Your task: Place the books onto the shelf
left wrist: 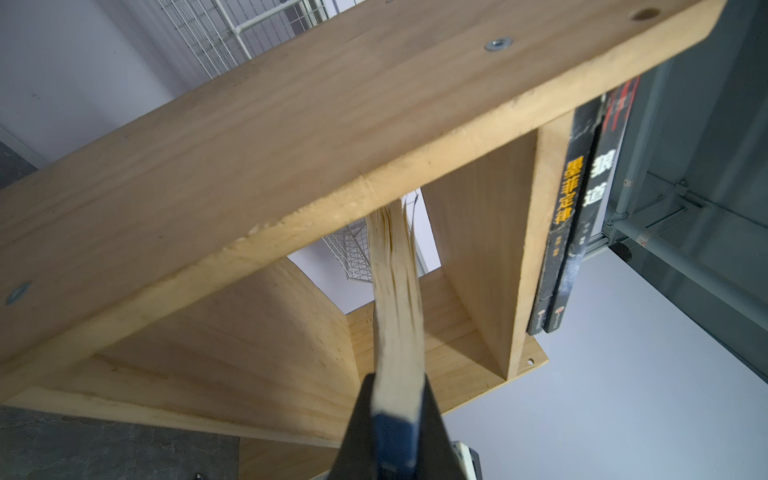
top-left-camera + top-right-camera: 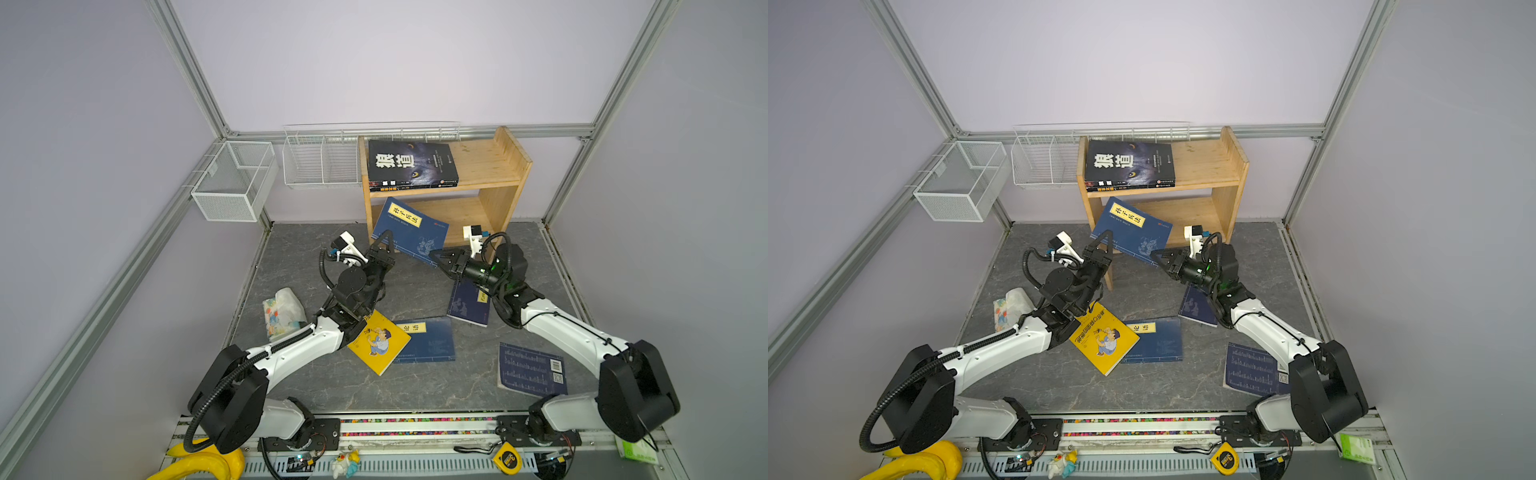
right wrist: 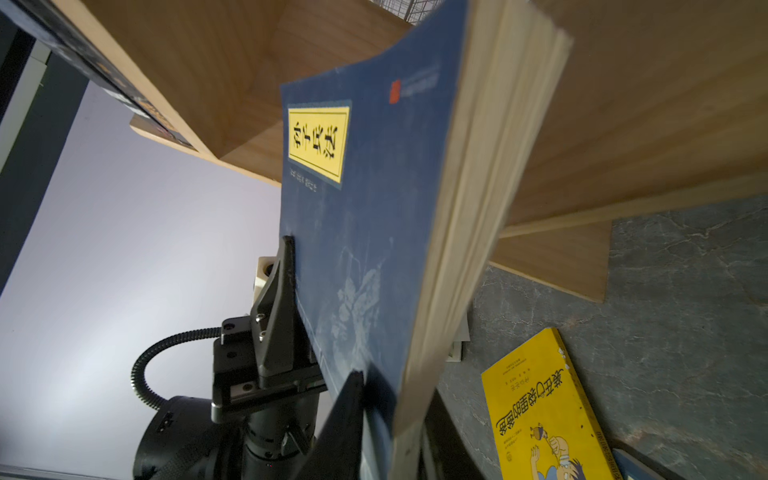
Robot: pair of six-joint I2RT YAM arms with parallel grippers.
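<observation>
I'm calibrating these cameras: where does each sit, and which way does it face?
Both top views: high over the robot's base, looking down and forward at the table, the shelf at the far wall; both arms show whole.
Left wrist: behind the left gripper, looking up along the navy book pages into the shelf; only its fingers show.
Right wrist: behind the right gripper, looking up that book's cover; its fingers and the left gripper show.
Shared: both wrist views catch the navy book and the black books.

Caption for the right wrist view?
Navy book clamped by left end effector, corner between right end effector's jaws, leaning toward pine shelf.
</observation>
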